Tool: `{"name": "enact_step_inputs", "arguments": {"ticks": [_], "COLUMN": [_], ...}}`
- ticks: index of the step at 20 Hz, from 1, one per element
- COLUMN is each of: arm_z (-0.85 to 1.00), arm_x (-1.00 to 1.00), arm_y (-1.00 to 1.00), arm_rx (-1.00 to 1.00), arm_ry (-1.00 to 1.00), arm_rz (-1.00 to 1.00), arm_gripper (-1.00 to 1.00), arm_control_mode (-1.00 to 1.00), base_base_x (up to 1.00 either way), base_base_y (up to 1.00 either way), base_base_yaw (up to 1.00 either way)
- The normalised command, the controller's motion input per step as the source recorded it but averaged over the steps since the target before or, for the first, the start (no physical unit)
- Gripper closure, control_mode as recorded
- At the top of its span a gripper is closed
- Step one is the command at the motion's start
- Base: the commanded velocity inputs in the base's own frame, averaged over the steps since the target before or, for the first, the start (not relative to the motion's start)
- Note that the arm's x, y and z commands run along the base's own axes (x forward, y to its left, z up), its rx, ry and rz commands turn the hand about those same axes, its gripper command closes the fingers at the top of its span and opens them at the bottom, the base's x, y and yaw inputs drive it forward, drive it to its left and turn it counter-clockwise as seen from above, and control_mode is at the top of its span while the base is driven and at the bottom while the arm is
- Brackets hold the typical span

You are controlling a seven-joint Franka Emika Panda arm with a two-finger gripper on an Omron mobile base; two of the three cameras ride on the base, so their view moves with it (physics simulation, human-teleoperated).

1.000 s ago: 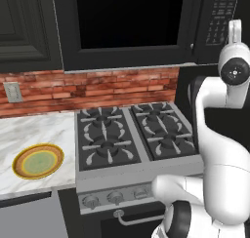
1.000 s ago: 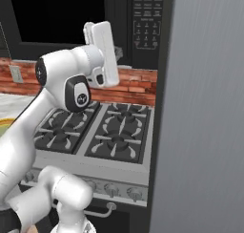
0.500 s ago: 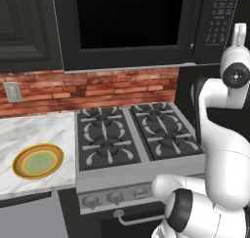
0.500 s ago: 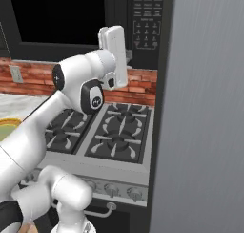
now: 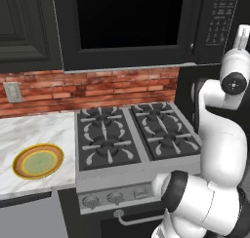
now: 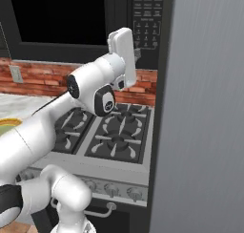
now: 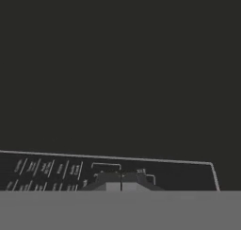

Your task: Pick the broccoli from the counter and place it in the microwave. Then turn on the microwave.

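Nearest the base, below the microwave (image 5: 132, 27), sits the black gas stovetop (image 5: 132, 137) with four burners and a row of knobs (image 5: 115, 198) along its front edge. Left of the stovetop lies the white marble counter (image 5: 34, 132), carrying a yellow-rimmed plate (image 5: 37, 161) with a green centre. No floret can be made out on the counter; where the broccoli lies cannot be told. Behind the stovetop runs a red brick backsplash (image 5: 93, 88), with a wall outlet (image 5: 12, 91) at its left end above the counter. A dark panelled cabinet (image 5: 27, 27) hangs left of the microwave.

The microwave door is closed, its glass dark. The arm is raised in front of the microwave's right-hand button panel (image 6: 147, 10). In the hand view the gripper (image 7: 122, 181) has its fingertips (image 7: 109, 179) pressed together, clenched on nothing, just off the lower part of the panel's printed keys. Right of the microwave, in the right base view, stands a tall grey panel (image 6: 205, 112).
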Motion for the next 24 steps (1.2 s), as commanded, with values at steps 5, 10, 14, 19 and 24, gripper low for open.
{"name": "enact_step_inputs", "arguments": {"ticks": [5,10,14,19,24], "arm_z": [0.00,0.00,0.00,0.02,0.01], "arm_x": [0.14,0.11,0.07,0.06,0.11], "arm_y": [0.00,0.00,-0.06,-0.13,-0.14], "arm_rx": [0.00,0.00,0.00,0.00,0.00], "arm_ry": [-0.05,-0.03,-0.01,0.00,0.00], "arm_rz": [0.00,0.00,0.00,0.00,0.00], "arm_gripper": [1.00,1.00,1.00,1.00,1.00], "arm_control_mode": [-1.00,-1.00,-1.00,-1.00,-1.00], "base_base_x": [0.00,0.00,0.00,0.00,0.00], "base_base_y": [0.00,0.00,0.00,0.00,0.00], "base_base_yaw": [0.00,0.00,0.00,0.00,0.00]}}
